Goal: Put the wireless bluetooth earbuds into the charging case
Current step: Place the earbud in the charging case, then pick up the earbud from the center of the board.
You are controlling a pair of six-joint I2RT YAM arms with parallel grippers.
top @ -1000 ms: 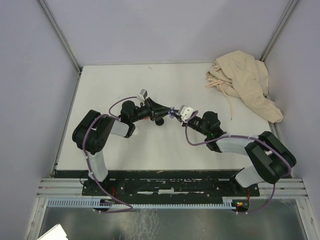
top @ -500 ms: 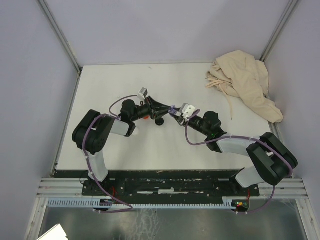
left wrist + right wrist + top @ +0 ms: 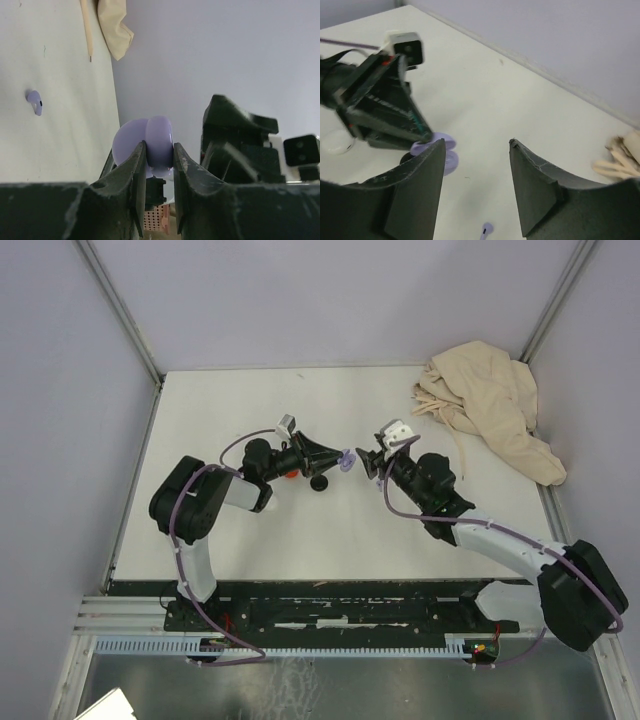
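1. Far left: black-and-white left arm (image 3: 200,505), folded at the elbow, reaching rightward over a white tabletop (image 3: 220,410).
2. Beneath that arm, in the right wrist view: pale round disc (image 3: 335,142), flat on the table. Just beside the left fingertips, from above: small black round disc (image 3: 320,482), also flat on the table.
3. Mid-table: left gripper (image 3: 338,461), black fingers clenched tight on a small lavender rounded plastic charging case (image 3: 150,137). Case pinched at its lower part, two rounded lavender halves showing above the fingertips, held out toward the other gripper.
4. Just right of the case, facing it but not touching: right gripper (image 3: 368,465), black fingers released, spread wide apart, nothing between them.
5. On the bare table, outside the case: one tiny lavender stemmed plastic earbud (image 3: 487,230), low in the right wrist view between the spread fingers, touched by neither gripper. Same earbud (image 3: 35,101) seen from the left wrist, lying alone well beyond the case.
6. Further right: black-and-white right arm (image 3: 500,545), stretched from the near right corner in toward the centre.
7. Far right corner of the table: crumpled beige fabric cloth (image 3: 490,405), a thin matching drawstring (image 3: 462,455) trailing from it toward the near edge.
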